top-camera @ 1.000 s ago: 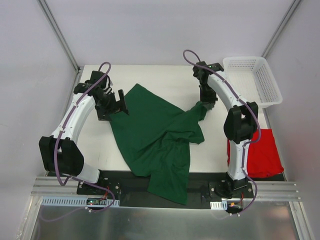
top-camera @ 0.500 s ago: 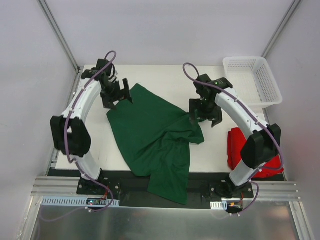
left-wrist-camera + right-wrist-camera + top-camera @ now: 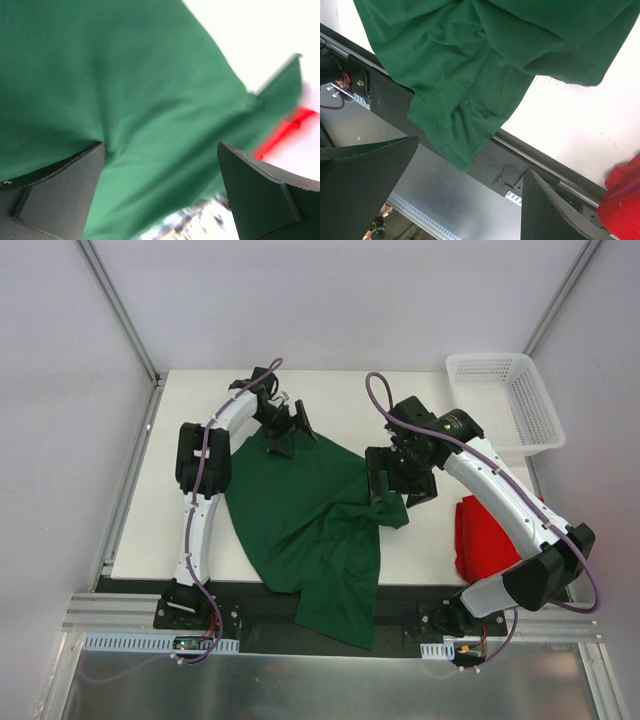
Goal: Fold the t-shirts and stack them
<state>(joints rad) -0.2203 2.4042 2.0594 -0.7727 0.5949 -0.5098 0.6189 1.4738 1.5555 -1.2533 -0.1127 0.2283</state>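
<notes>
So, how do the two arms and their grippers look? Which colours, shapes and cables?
The left arm and the right arm have white curved shells with black joints. A thin purple cable runs along each arm. The left gripper and the right gripper are black, each with two flat, wedge-shaped fingers.

The white mesh basket (image 3: pixel 495 390) stands at the far right corner of the white table (image 3: pixel 340 400). A black strip (image 3: pixel 265 615) and an aluminium rail (image 3: pixel 110 618) run along the table's near edge.
</notes>
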